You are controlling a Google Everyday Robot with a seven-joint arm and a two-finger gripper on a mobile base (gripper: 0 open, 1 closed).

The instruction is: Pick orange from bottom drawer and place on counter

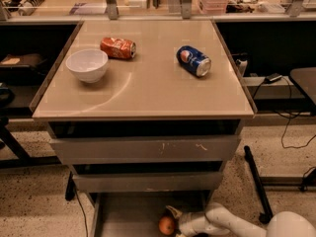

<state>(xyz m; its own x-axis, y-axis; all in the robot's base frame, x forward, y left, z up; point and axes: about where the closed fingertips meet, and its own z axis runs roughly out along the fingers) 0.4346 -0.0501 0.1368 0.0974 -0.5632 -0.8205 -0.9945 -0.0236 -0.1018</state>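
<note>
The orange (167,225) lies on the grey floor of the open bottom drawer (128,216), near its right side at the lower edge of the camera view. My gripper (173,223) reaches in from the right on a white arm (232,223), with one finger (174,212) arching over the orange. The counter (148,83) is the glossy beige top of the cabinet above.
On the counter stand a white bowl (87,64), a crushed red-orange can (118,47) and a blue soda can (193,60) on its side. Two closed grey drawers (145,149) sit above the open one. Cables and a black bar lie on the floor at the right.
</note>
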